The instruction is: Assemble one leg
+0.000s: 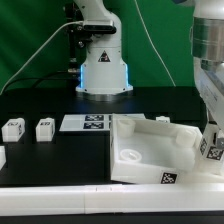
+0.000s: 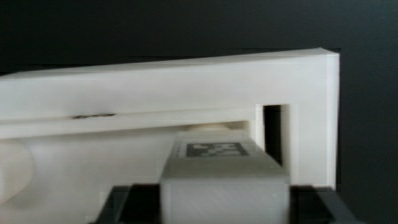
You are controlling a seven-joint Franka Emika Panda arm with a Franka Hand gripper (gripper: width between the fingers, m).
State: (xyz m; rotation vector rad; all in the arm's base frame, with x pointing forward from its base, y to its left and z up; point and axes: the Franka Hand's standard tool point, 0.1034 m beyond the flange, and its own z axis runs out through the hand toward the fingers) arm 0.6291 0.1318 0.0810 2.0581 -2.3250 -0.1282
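My gripper is shut on a leg, a small white block with a marker tag. It holds the leg at the right end of the large white tray-like piece, which stands tilted on the table. In the wrist view the leg runs out from between my gripper's dark fingers, its tag facing the camera. Its far end sits at a corner opening of the tray-like piece. I cannot tell whether it is seated there. Two more legs stand at the exterior view's left, and a third is at the left edge.
The marker board lies flat between the loose legs and the tray-like piece. The robot base stands at the back. A white table edge runs along the front.
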